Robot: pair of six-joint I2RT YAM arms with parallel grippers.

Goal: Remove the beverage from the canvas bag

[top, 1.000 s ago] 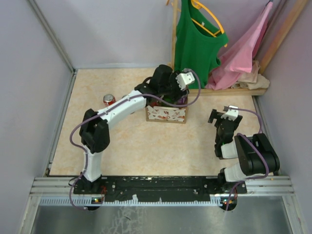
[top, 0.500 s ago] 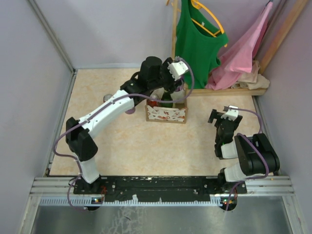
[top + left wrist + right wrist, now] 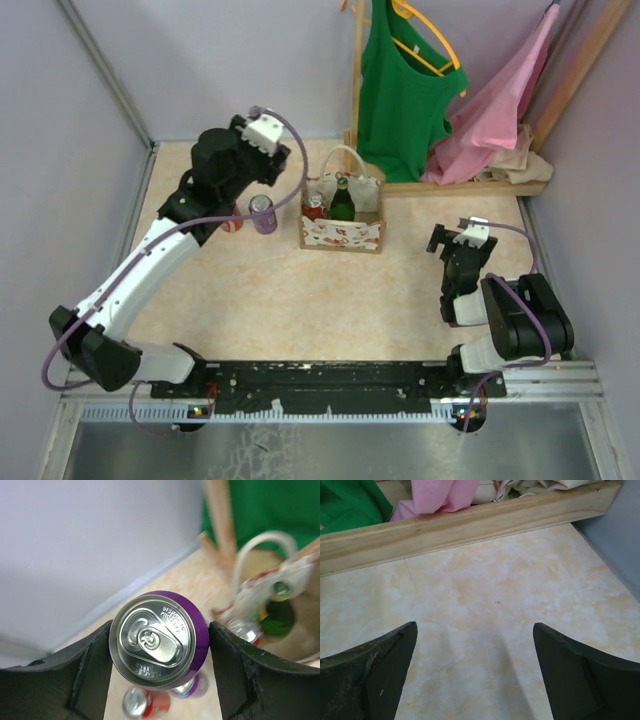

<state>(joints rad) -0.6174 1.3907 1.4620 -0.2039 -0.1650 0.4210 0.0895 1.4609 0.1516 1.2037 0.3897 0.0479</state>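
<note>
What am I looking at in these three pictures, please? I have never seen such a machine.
The machine is a robot: a left arm and a right arm bolted at a table's near edge. One picture looks down from above; the other two come from a camera on each wrist. The left gripper is shut on a purple can, held up beside the canvas bag. A red can and a green bottle stand in the bag. The right gripper is open over bare table. Behind hang a green top and a pink garment.

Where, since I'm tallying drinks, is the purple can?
Top view: the purple can sits in the left gripper, left of the canvas bag, near a red can.
</note>
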